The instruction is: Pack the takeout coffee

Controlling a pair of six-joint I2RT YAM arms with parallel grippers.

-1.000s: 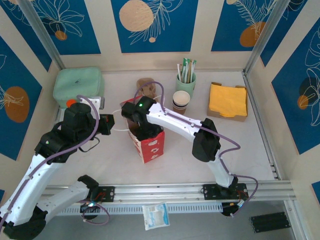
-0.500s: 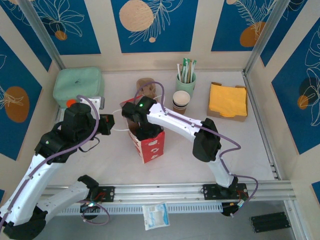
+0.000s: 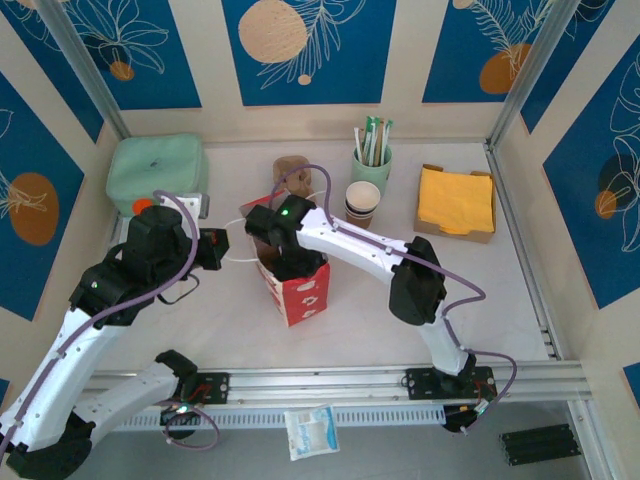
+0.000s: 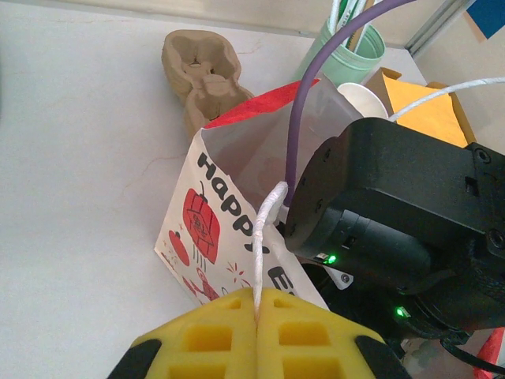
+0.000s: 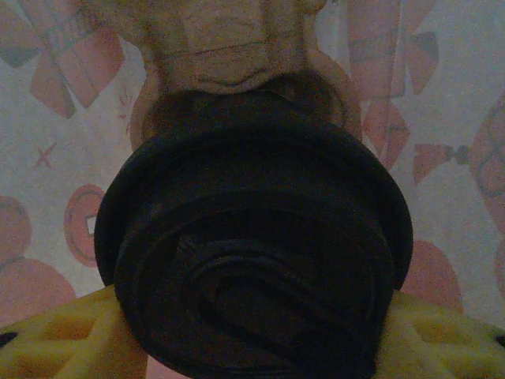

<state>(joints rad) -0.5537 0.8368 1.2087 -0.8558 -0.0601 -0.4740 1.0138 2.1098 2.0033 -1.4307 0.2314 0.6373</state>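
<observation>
Since 1 s ago little was changed: R arm's elbow was eased slightly nearward, wrist kept in paper bag (image 3: 301, 289). The takeout coffee (image 5: 252, 237) is clamped inside bag by half-spread R gripper (image 5: 251, 341); string handle (image 4: 265, 215) is pinched tight by L gripper (image 4: 256, 306). Release judged imminent.

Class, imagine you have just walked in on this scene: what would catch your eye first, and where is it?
A red-and-white paper bag stands in the middle of the table, the right arm plunged into it from above. Inside it, the right gripper holds the takeout coffee, black lid toward the camera, while the left gripper pinches the bag's white handle. Bright yellow napkins lie at the back right.
</observation>
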